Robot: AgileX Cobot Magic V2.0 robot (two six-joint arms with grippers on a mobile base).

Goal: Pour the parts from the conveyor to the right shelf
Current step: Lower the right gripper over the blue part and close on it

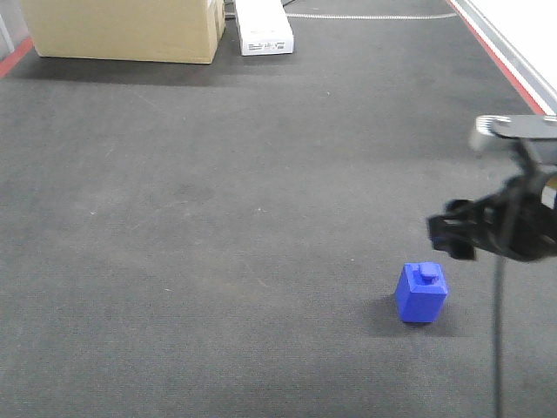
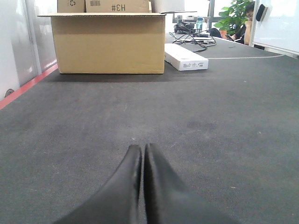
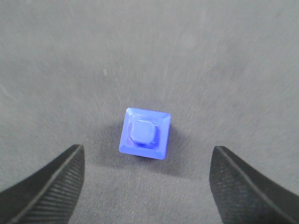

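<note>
- Front view: blue part (image 1: 421,293) stood upright on the tabletop (image 1: 218,218), near right side. Right gripper (image 1: 452,235) hovered just above and beside it, no contact. Risk: an off-centre descent could clip the part and tip it. Opening not readable from here.
- Left wrist view: little risk here. Left gripper (image 2: 141,150) was fully closed, empty, raised well over bare tabletop, well apart from the cardboard box (image 2: 110,44).
- Right wrist view: part sat centred but slightly ahead of the fingers (image 3: 51,186). Closing early would likely pinch only its edge. Right gripper was wide open, holding nothing.
</note>
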